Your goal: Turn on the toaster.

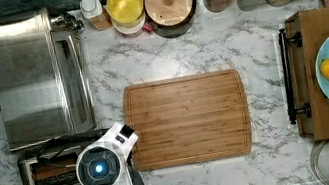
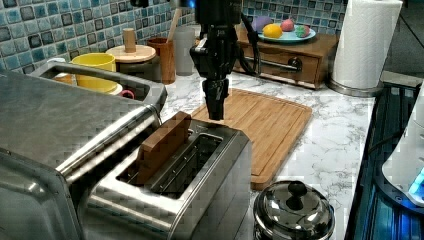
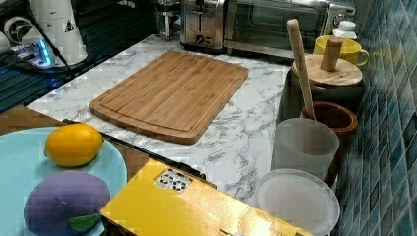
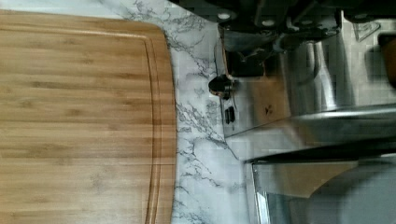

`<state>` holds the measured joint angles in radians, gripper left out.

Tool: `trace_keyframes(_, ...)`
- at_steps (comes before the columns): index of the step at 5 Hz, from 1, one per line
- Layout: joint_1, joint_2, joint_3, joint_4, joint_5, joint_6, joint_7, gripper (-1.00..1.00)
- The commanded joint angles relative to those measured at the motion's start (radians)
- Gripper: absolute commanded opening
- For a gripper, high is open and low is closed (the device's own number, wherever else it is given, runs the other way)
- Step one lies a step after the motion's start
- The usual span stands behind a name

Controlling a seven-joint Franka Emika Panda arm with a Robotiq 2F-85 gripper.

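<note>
1. Left view: gripper (image 2: 215, 112) hung upright over the toaster (image 2: 195, 175), fingertips close together at its far end, gripping nothing.
2. Stood on the marble counter (image 2: 330, 135) beside the toaster oven (image 2: 55, 130), wooden slice (image 2: 162, 145) in one slot.
3. Just beside: cutting board (image 2: 270, 125).

White marble counter (image 1: 255, 42) carries cutting board (image 1: 187, 119), toaster (image 2: 200, 170), toaster oven (image 1: 28, 77), wooden drawer box (image 1: 318, 71), paper-towel roll (image 2: 362, 42).

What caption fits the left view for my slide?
Gripper hangs above the far end of the toaster, a brown slice standing in one slot.
</note>
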<state>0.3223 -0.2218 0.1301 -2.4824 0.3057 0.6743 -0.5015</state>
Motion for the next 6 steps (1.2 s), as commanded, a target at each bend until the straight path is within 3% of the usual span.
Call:
trace_keyframes(1,-0.025,0.089,0.015,-0.019,-0.019,-0.007,0.033,-1.0)
trace_keyframes(3,0.012,0.143,0.014,-0.083,0.044,-0.006,-0.018,-1.0)
trace_keyframes(6,0.001,0.308,0.002,-0.148,0.069,0.08,-0.012,-1.0)
